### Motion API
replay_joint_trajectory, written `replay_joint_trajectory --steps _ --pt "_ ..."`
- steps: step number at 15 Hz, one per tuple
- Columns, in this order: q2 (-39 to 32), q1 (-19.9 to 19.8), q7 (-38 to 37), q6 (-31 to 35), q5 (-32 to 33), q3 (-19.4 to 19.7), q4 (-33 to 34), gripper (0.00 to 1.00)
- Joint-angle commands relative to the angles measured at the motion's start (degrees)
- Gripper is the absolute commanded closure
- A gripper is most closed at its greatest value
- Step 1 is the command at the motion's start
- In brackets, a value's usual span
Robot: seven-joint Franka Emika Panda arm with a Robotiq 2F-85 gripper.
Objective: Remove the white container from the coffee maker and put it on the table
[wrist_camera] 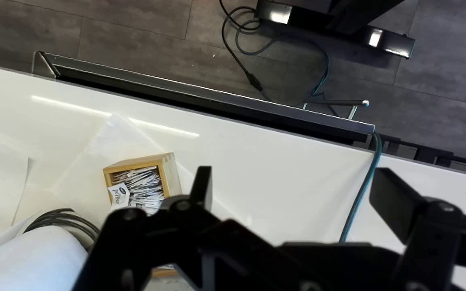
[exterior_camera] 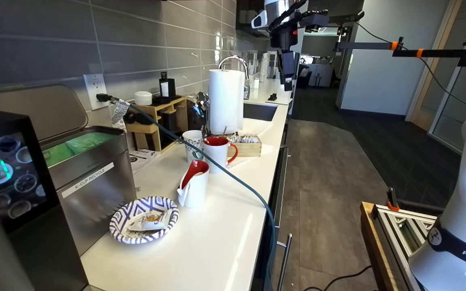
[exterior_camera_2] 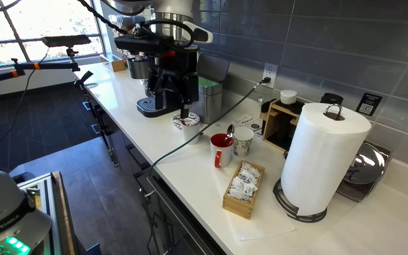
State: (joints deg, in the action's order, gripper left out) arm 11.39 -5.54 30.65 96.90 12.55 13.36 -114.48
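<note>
Gripper: your fingers are spread wide, and in the wrist view you see cream-white countertop plus a stretch of teal cable through the gap. In both exterior views it hangs pointing down, well up off the countertop.
Coffee maker: big black box at the near left in an exterior view, screen glowing teal-green; its drip tray pokes out past your gripper.
White container: tbh you can't tell where it is from these three views.
Blue-patterned plate: just beside the steel recycle bin, wrapped packet lying in it.
Red-handled mug: upright, right next to a patterned paper cup; a white cup lined in red sits between it and the plate.
Wooden box: full of paper packets, at the left in your wrist view, partly hidden behind one finger.
Paper roll: standing upright near the box.
</note>
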Motion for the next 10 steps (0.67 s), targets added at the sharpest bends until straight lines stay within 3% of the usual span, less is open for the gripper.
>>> replay_joint_trajectory --steps 1,7,10 --pt "-0.09 -0.65 0.13 -0.15 -0.14 -0.59 0.16 0.0" --pt "0.22 -0.19 -0.67 -0.59 -1.19 -1.09 -0.05 0.0" --pt "2.84 2.01 -7.6 -1.39 -6.75 -4.49 -1.22 0.0"
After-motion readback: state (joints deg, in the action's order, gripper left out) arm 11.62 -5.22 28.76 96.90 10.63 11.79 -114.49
